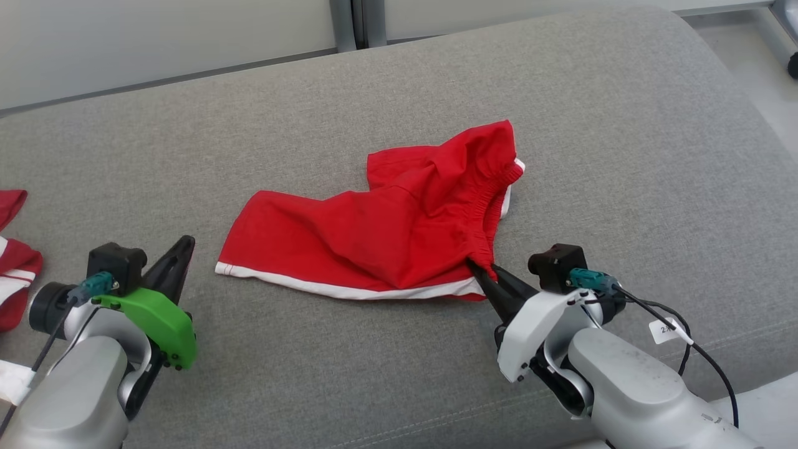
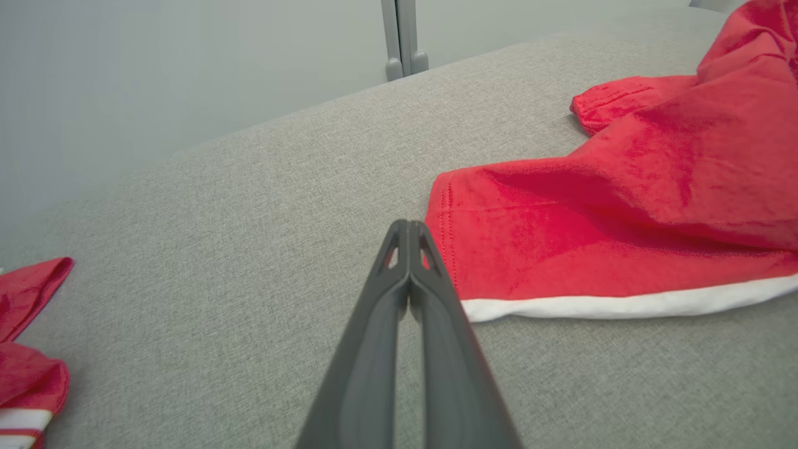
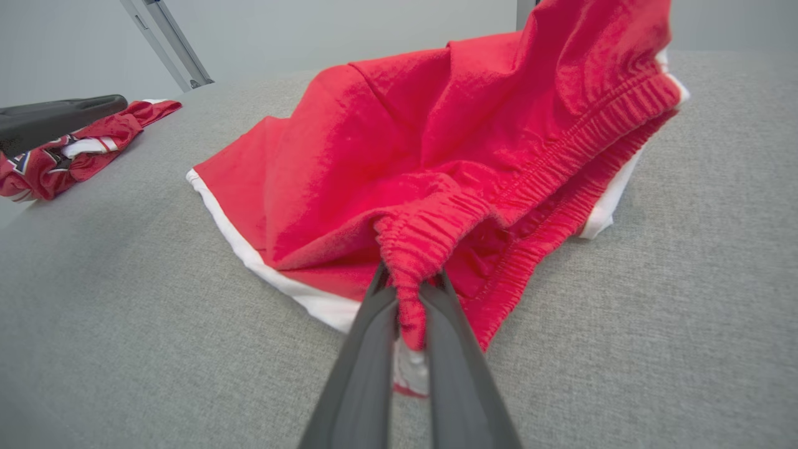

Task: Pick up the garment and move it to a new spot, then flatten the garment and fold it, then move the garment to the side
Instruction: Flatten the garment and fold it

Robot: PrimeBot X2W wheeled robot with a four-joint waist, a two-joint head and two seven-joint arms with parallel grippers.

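Item: shorts (image 1: pixel 386 237), one pair, lying at the middle of the cushion (image 1: pixel 623 156). Hazards, as judged: right gripper (image 1: pixel 479 269), toward the cushion's near right edge, is clamped on a small gathered tuft of the waistband. So narrow a bite may slip out once the cloth's weight comes onto it. Lifted from that one point, the shorts would likely hang bunched and twist, which makes flattening harder. Left gripper (image 1: pixel 184 244), toward the cushion's near left, is clenched on nothing, its tips near the hem corner but apart from it. Unless it reopens and takes the hem, that end would drag across the cushion. A second red garment (image 1: pixel 15 274) at the cushion's left end could be caught up if the shorts are carried that way. Condition: red fabric, white band along the side seam, white showing at the waist. Elastic waistband puckered and humped up off the cushion. Leg end lying nearly flat. Broad creases through the middle. Unfolded.
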